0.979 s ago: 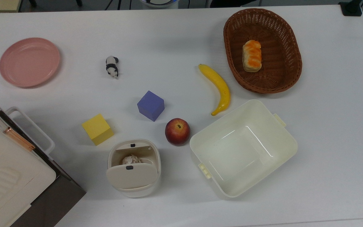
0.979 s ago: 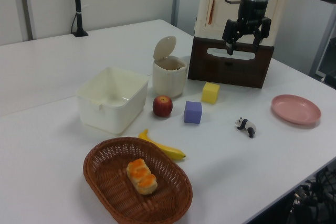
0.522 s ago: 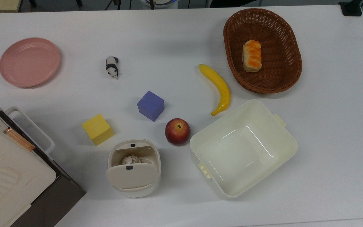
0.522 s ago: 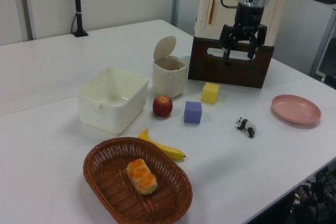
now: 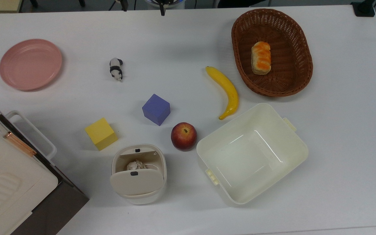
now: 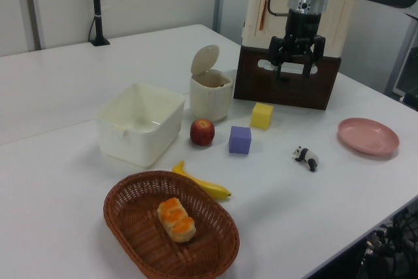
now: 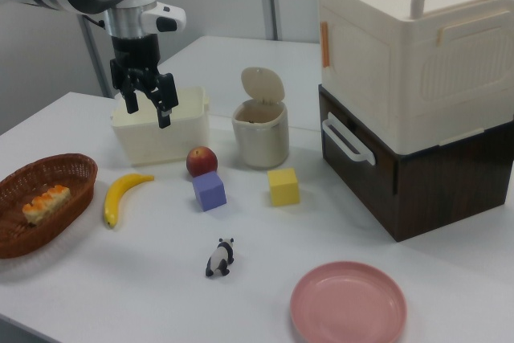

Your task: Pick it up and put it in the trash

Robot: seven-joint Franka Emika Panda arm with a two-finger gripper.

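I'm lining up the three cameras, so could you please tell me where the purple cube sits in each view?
Top view: purple cube near the centre, up and left of the apple.
Left view: cube just right of the apple.
Right view: cube directly below the apple.
Shared landmark: the apple, beside the cube everywhere.

Basket point(image 5: 292, 81): rough woven wicker. Bin point(image 5: 139, 192) and tub point(image 5: 297, 143): smooth, apparently plastic. Wad point(image 5: 135, 164): crumpled paper. Table point(image 5: 175, 39): matt white.
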